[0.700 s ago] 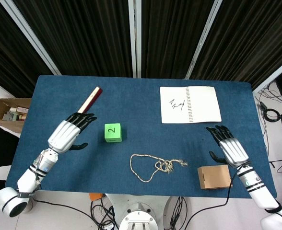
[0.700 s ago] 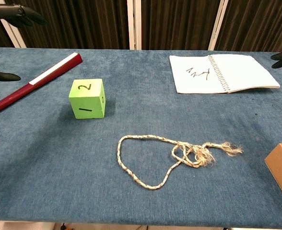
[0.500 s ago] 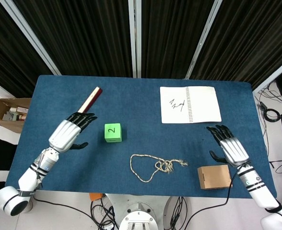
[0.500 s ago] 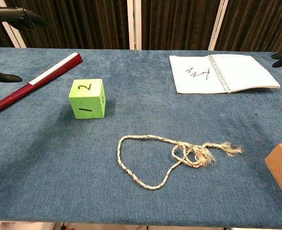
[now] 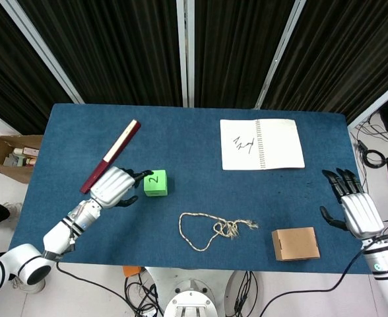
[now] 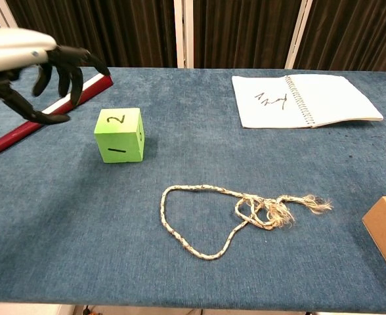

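Left of centre in the head view, my left hand [image 5: 113,186] hovers with its dark fingers [image 6: 67,71] spread and curled downward, holding nothing; their tips come just beside the green cube [image 5: 155,183], on its left, though I cannot tell whether they touch it. That claw-like spread reads to me as a shape fit for closing round the cube from its side. In the chest view the cube [image 6: 119,134] sits flat on the blue table [image 6: 180,98], faces marked 2 and 1 showing. Behind my fingers the red and white stick [image 5: 110,156] lies slanted toward the upper right, close enough that a careless sweep could knock it.

At the right edge of the head view, my right hand [image 5: 356,207] hangs open, fingers apart, over the table's rim and well apart from the cardboard box [image 5: 295,244] at lower right. The frayed rope [image 6: 227,217] loops at lower centre, and the open notebook [image 5: 260,144] rests at upper right. Bare cloth lies between cube and notebook, a wide room for moving.
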### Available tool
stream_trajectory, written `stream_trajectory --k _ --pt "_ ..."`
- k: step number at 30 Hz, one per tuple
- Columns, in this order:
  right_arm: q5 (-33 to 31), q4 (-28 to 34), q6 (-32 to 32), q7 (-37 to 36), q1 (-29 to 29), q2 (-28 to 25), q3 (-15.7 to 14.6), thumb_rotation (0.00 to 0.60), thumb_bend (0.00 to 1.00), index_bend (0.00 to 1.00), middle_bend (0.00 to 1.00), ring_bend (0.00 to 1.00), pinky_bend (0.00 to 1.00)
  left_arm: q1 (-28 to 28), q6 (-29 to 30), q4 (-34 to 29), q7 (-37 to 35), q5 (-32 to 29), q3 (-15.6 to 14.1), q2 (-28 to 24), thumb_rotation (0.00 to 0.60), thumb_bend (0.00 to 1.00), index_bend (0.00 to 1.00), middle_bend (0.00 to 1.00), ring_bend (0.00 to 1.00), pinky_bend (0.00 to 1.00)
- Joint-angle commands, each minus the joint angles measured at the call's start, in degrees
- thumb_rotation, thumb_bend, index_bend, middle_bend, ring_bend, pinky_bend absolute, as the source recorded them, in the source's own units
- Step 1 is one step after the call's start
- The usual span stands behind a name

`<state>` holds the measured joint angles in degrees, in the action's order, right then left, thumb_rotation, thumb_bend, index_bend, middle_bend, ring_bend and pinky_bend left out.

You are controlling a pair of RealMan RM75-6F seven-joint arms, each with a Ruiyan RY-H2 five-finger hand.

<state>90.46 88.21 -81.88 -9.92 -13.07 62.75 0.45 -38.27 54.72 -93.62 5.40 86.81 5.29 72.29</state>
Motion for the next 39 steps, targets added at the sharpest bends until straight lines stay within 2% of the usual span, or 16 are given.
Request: stream_trajectory --k 1,6,10,13,19,26,32,39 --pt "-0.03 0.27 -0.97 -0.38 1.05 -0.49 -0.24 0.600 0.34 0.05 0.14 0.00 0.00 -4.65 -8.70 -3.36 1.15 -6.73 1.59 -1.23 0.600 0.55 0.20 0.80 0.86 0.97" --pt "0.35 -0.71 -0.80 -1.46 1.27 0.03 -0.24 0.600 0.34 0.05 0.14 0.00 0.00 -9.22 -15.19 -5.09 3.74 -14.50 3.82 -2.52 0.600 0.74 0.17 0.92 0.98 1.00" --pt "0.63 -1.32 -0.52 -1.99 1.15 0.33 -0.08 0.600 0.34 0.05 0.14 0.00 0.00 -13.80 -20.77 -6.10 8.16 -21.54 3.86 -3.90 0.600 0.82 0.17 0.96 1.00 1.00" --pt "0.74 -1.53 -0.29 -2.11 1.10 0.45 0.00 0.600 0.34 0.05 0.14 0.00 0.00 -18.74 -24.67 -5.76 12.71 -29.34 2.70 -4.50 0.600 0.85 0.15 0.97 1.00 1.00" --pt "0.83 -1.98 -0.27 -2.33 1.36 0.78 0.05 0.600 0.34 0.05 0.14 0.00 0.00 -29.74 -26.65 -4.95 19.88 -44.99 -2.41 -4.24 0.600 0.86 0.13 1.00 1.00 1.00" --pt "0.80 -2.52 -0.28 -3.08 1.62 1.02 0.21 0.600 0.34 0.05 0.15 0.00 0.00 -41.09 -25.46 -3.22 25.04 -59.64 -10.62 -1.02 0.600 0.86 0.13 1.00 1.00 1.00" --pt "1.07 -3.13 -0.23 -3.84 1.71 1.20 0.20 0.600 0.33 0.05 0.14 0.00 0.00 -47.06 -23.45 -1.14 27.05 -68.39 -15.84 2.04 0.599 0.86 0.13 1.00 1.00 1.00" --pt "1.02 -3.73 -0.14 -4.49 1.94 1.36 0.19 0.600 0.33 0.05 0.15 0.00 0.00 -51.60 -23.23 -0.57 27.33 -75.67 -20.03 2.69 0.577 0.86 0.13 1.00 1.00 1.00"
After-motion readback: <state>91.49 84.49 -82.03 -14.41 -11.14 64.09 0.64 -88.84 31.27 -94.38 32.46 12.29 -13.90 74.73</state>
